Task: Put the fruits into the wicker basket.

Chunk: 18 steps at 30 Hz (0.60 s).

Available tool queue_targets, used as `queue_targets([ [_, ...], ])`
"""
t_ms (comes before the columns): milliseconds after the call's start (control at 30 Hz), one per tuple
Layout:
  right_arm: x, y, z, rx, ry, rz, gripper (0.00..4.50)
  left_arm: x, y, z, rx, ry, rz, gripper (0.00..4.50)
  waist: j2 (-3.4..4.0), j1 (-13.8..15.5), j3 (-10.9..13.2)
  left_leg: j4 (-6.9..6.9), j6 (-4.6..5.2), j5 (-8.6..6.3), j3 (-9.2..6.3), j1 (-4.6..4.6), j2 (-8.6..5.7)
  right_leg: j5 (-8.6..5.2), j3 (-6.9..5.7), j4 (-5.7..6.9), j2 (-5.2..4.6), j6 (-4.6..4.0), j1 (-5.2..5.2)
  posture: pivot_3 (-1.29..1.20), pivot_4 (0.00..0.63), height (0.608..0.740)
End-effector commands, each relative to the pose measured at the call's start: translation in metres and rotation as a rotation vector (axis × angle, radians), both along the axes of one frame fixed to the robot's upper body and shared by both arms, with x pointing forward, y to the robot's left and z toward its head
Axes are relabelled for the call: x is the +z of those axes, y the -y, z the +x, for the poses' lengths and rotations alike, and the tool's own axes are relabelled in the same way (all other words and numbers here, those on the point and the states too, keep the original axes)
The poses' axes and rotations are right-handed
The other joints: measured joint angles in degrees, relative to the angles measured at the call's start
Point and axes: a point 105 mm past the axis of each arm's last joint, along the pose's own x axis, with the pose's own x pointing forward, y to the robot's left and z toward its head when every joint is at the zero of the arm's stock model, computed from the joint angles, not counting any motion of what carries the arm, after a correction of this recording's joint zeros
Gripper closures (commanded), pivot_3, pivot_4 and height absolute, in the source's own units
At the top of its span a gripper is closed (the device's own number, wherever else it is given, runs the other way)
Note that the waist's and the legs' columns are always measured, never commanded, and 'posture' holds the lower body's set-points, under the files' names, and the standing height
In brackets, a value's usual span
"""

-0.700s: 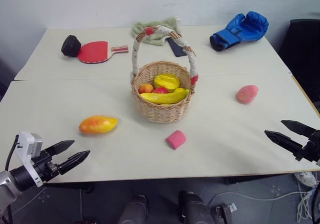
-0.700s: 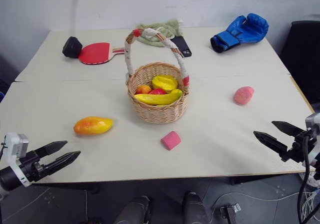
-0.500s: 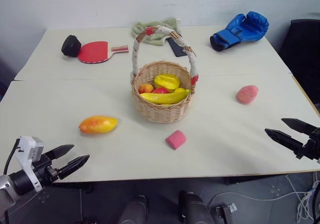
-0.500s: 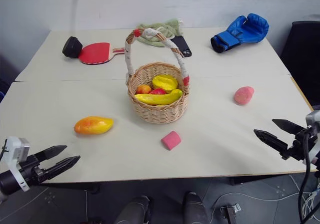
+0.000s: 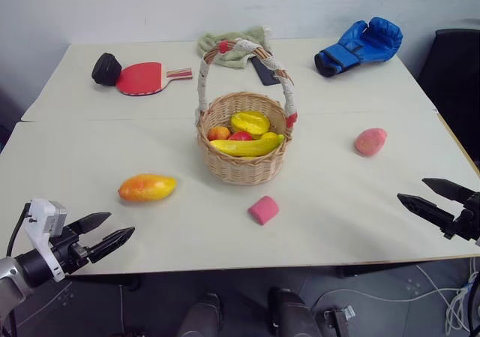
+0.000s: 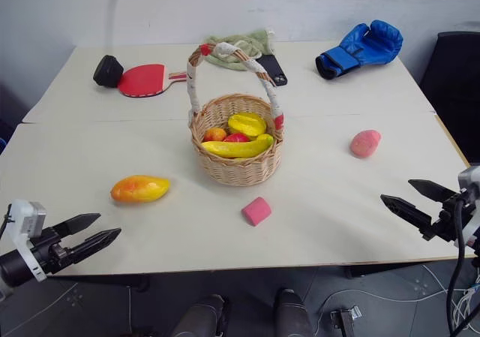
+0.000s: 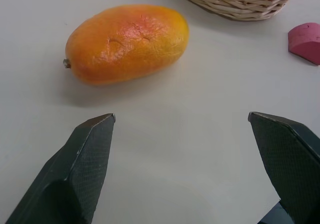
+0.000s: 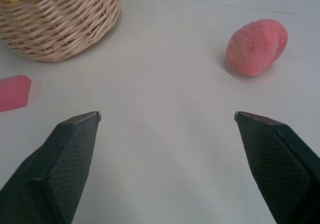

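Note:
An orange-yellow mango (image 5: pixel 147 188) lies on the table left of the wicker basket (image 5: pixel 244 168), which holds several yellow and red toy fruits. A pink-red peach (image 5: pixel 370 141) lies on the table to the basket's right. My left gripper (image 5: pixel 103 234) hovers open at the table's near left edge, short of the mango (image 7: pixel 127 42). At the near right edge my right gripper (image 5: pixel 431 197) is open too, with the peach (image 8: pixel 256 46) well beyond it. Neither holds anything.
A small pink block (image 5: pixel 263 209) lies just in front of the basket. At the back of the table are a red paddle (image 5: pixel 142 77), a black object (image 5: pixel 106 68), a green cloth (image 5: pixel 234 46), a dark phone (image 5: pixel 264 71) and a blue boxing glove (image 5: pixel 360 45).
The left gripper dipped slightly and came back up near where it was. The right gripper and the objects have not moved.

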Motion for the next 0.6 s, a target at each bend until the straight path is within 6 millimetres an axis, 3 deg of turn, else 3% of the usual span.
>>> queue_targets([
  [33, 0.017, 0.001, -0.002, 0.004, 0.042, -0.033, 0.02, 0.008, 0.000, 0.002, -0.006, 0.027, 0.008, 0.00, 0.00, 0.04, 0.00, 0.00, 0.00, 0.00, 0.00, 0.00, 0.00, 0.00, 0.00, 0.00, 0.01, 0.00, 0.00, 0.00, 0.150, 0.740],
  [133, 0.023, -0.010, 0.000, 0.046, 0.059, -0.043, 0.02, 0.019, 0.010, 0.008, -0.048, 0.057, -0.017, 0.00, 0.00, 0.07, 0.00, 0.01, -0.01, 0.01, 0.00, 0.00, 0.00, 0.00, 0.00, 0.01, 0.00, -0.01, 0.01, 0.00, 0.150, 0.740],
  [300, 0.035, -0.061, 0.008, 0.247, 0.089, -0.070, 0.02, 0.044, 0.045, 0.018, -0.255, 0.105, -0.064, 0.00, 0.03, 0.04, 0.01, 0.07, -0.11, 0.11, -0.03, 0.01, 0.02, 0.09, -0.01, 0.08, 0.03, -0.08, 0.00, 0.00, 0.150, 0.740],
  [433, 0.023, -0.119, 0.009, 0.487, 0.081, -0.144, 0.02, 0.050, 0.079, 0.016, -0.515, 0.087, 0.015, 0.00, 0.03, -0.20, 0.02, 0.03, -0.17, 0.14, -0.01, 0.02, 0.08, 0.13, 0.00, 0.08, 0.12, -0.11, -0.03, 0.00, 0.150, 0.740],
  [533, 0.006, -0.162, 0.012, 0.653, 0.091, -0.202, 0.02, 0.053, 0.096, 0.016, -0.687, 0.088, 0.109, 0.00, 0.05, -0.25, 0.03, 0.01, -0.26, 0.19, 0.00, -0.03, 0.07, 0.21, 0.01, 0.12, 0.18, 0.04, -0.13, 0.00, 0.150, 0.740],
  [600, -0.003, -0.179, 0.016, 0.711, 0.097, -0.219, 0.02, 0.053, 0.100, 0.017, -0.756, 0.091, 0.160, 0.00, 0.07, -0.30, 0.04, 0.00, -0.40, 0.26, 0.00, -0.05, 0.08, 0.21, -0.03, 0.11, 0.24, 0.03, -0.14, 0.00, 0.150, 0.740],
])
